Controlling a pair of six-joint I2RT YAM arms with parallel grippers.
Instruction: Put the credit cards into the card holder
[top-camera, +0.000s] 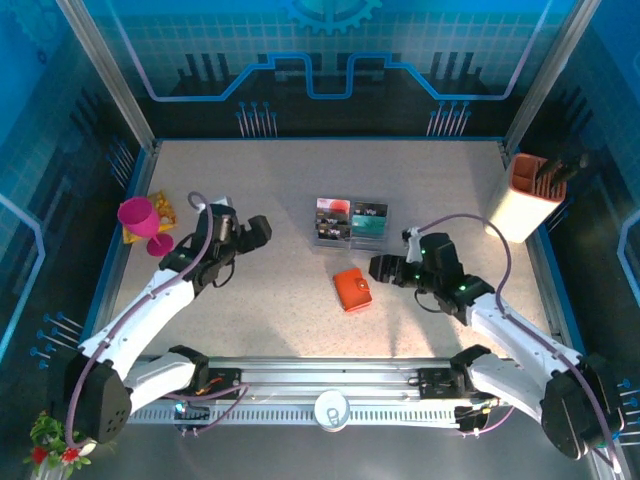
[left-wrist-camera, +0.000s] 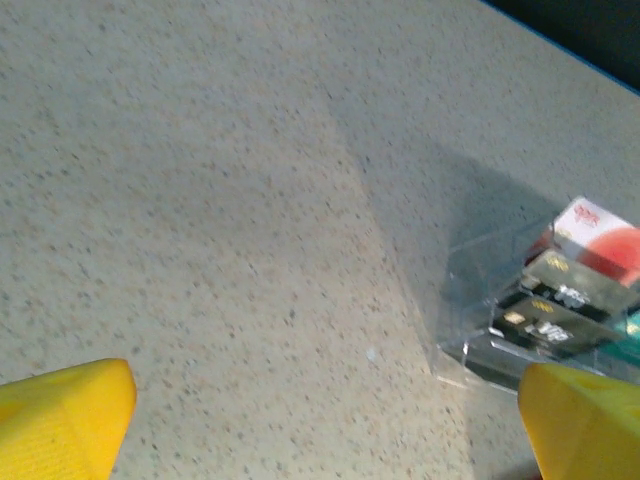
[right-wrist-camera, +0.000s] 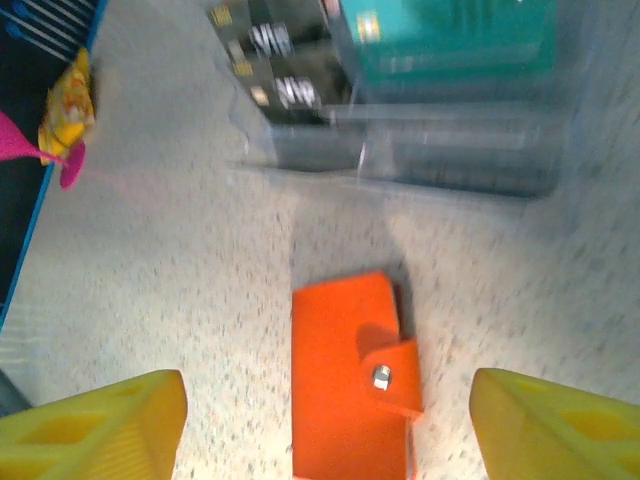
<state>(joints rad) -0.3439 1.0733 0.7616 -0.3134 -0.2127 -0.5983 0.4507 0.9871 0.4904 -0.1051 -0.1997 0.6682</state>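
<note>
Currently the right gripper (right-wrist-camera: 325, 420), jaws apart and empty, hovers by the closed card holder (right-wrist-camera: 345, 370); opening its snap tab (right-wrist-camera: 392, 378) likely comes first. Left gripper (top-camera: 257, 232) hangs wide open.

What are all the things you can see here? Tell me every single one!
card holder: one, orange, closed, middle of the table
credit cards: several, mostly black, one teal, one white-and-red, in the tray
tray: one, clear, just behind the card holder
goblet: one, pink, far left
packet: one, yellow, beside the goblet
box: one, white and orange, far right
can: one, white, near rail
left end effector: one, yellow fingers, open, left of the tray
right end effector: one, yellow fingers, open, right of the card holder
</note>
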